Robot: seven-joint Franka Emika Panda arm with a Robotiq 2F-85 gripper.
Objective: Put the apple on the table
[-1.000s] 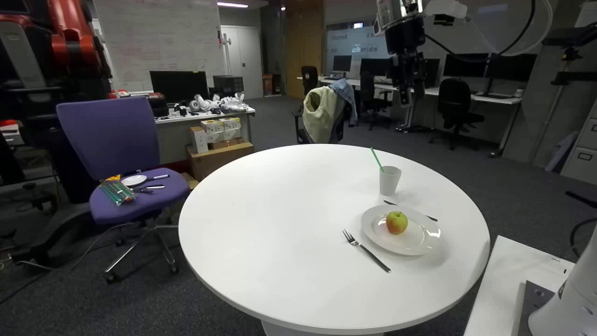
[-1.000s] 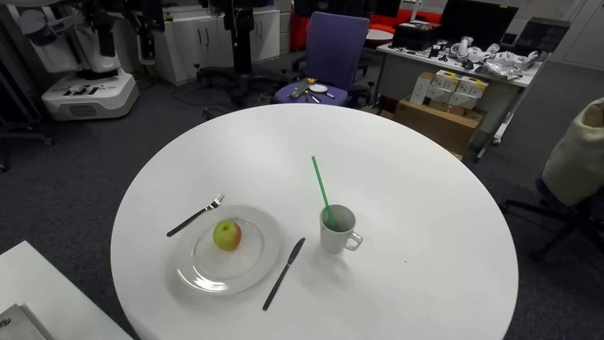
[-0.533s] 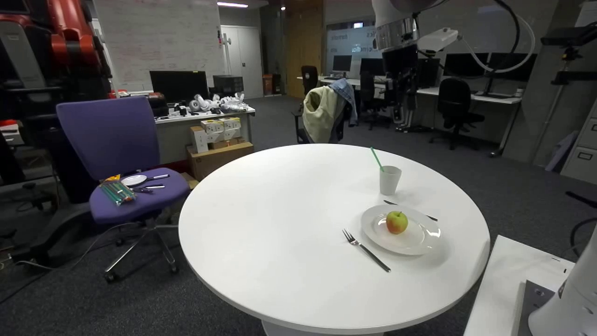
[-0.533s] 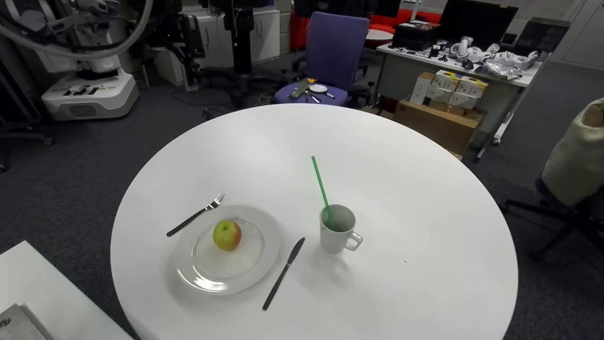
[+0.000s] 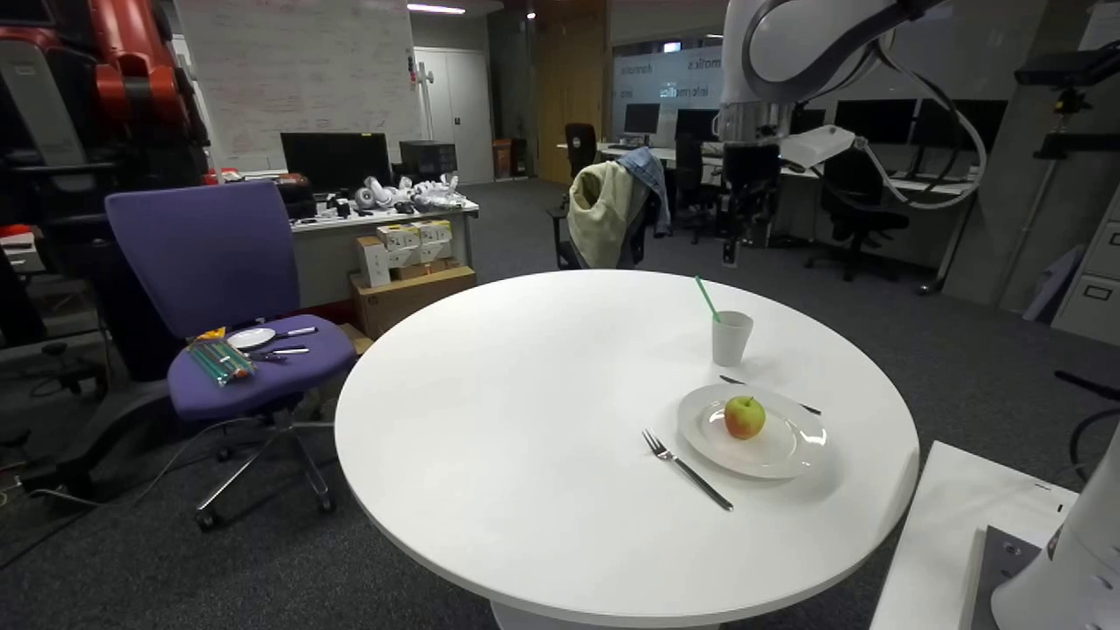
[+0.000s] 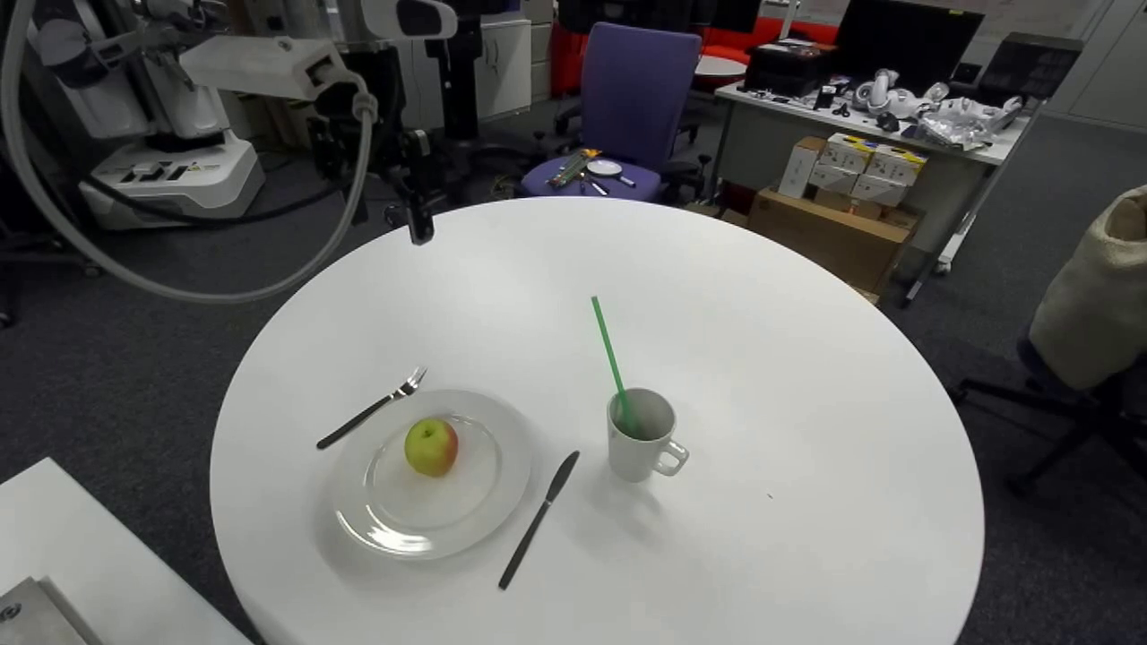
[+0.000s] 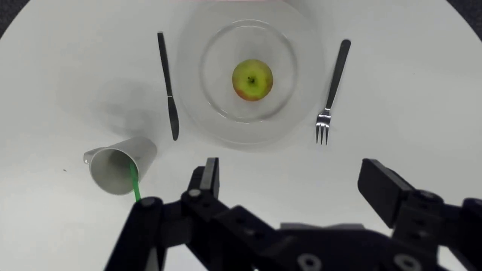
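The small yellow-green apple [image 5: 745, 417] with a reddish blush sits on the round white plate [image 5: 792, 451]. The apple also shows in an exterior view [image 6: 431, 446] and in the wrist view [image 7: 252, 80], near the plate's middle. The plate stands on the large round white table [image 5: 525, 420]. My gripper [image 7: 290, 162] is open, with its fingers wide apart and nothing between them. It hangs above the table, pointing down, well apart from the apple. In the wrist view the apple lies ahead of the fingertips, a little left of the middle of the gap.
A white mug [image 6: 636, 457] with a tall green straw [image 6: 609, 345] stands beside the plate. A knife [image 6: 539, 520] lies between plate and mug. A fork [image 6: 367, 417] lies on the plate's opposite side. A purple chair [image 5: 262, 367] stands beyond the table.
My gripper has come down and closer over the table; in the exterior views it moves lower, and rightward in one of them. The apple, plate, mug and cutlery have not moved.
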